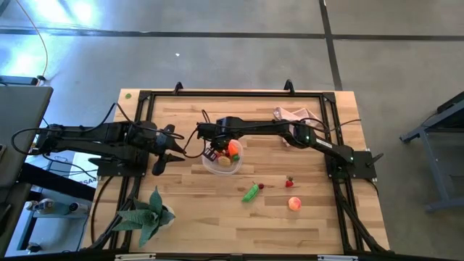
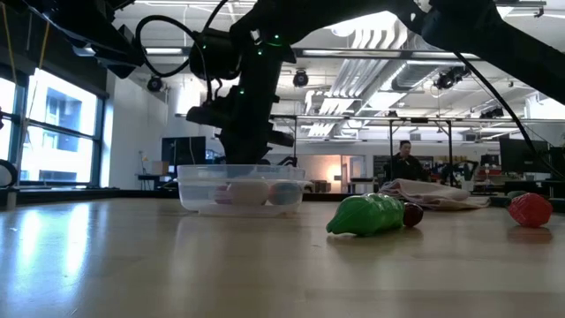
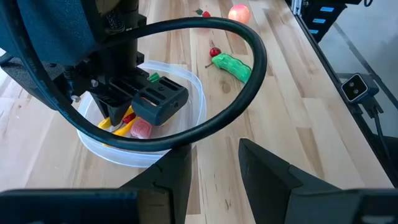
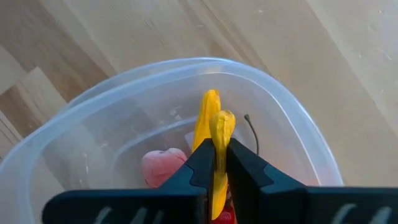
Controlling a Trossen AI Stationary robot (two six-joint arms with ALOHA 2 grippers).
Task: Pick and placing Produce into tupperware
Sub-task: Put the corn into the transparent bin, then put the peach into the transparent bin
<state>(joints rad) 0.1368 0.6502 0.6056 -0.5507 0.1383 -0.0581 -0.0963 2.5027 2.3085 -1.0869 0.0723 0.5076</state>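
Right gripper (image 4: 219, 163): jaws clamped on a thin yellow piece (image 4: 217, 134), held over the tupperware (image 4: 298, 140).
Tupperware contents: a pink piece (image 4: 163, 167) and what looked like red and orange items.
Release advice: lower slightly, then part the jaws inside the rim.
Left gripper (image 3: 214, 171): jaws apart, empty, waiting beside the tub.
Loose produce: green pepper (image 1: 251, 192), peach fruit (image 1: 294, 204), red berries (image 1: 290, 182) on the table.

Light: we see daylight glare on the floor (image 1: 58, 14) at 11 o'clock | low view: bright ceiling lights (image 2: 371, 71), arm backlit dark | table (image 2: 265, 265) sheen | wrist fingers (image 4: 211, 168) blurred.
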